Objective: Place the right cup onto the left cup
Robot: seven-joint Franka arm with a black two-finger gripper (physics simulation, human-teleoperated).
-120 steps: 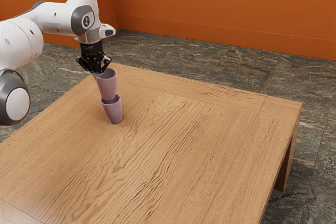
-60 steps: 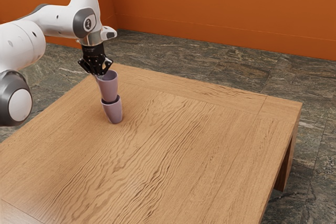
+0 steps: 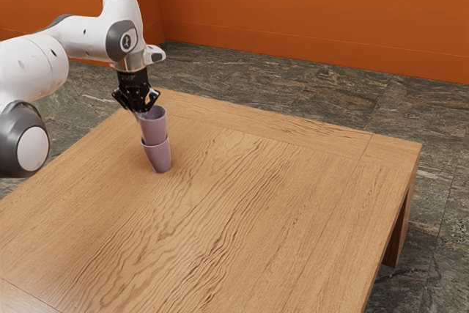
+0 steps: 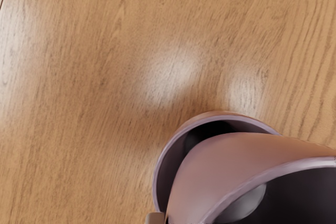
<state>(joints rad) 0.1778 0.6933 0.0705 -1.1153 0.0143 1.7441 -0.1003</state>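
Upper cup held by its wall, base lowered into lower cup.
The wall of the upper cup (image 3: 154, 129) is pinched at the rim by the gripper (image 3: 141, 111); the lower cup (image 3: 158, 157) is seated upright on the wooden table (image 3: 256, 203). In the wrist view, a dark gap is seen between the upper cup and one side of the lower cup's rim.

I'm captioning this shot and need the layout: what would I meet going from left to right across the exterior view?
The arm's big round joint → the gripper → the lower cup → the table leg. The upper cup overlaps the lower one, so it has no clear place.
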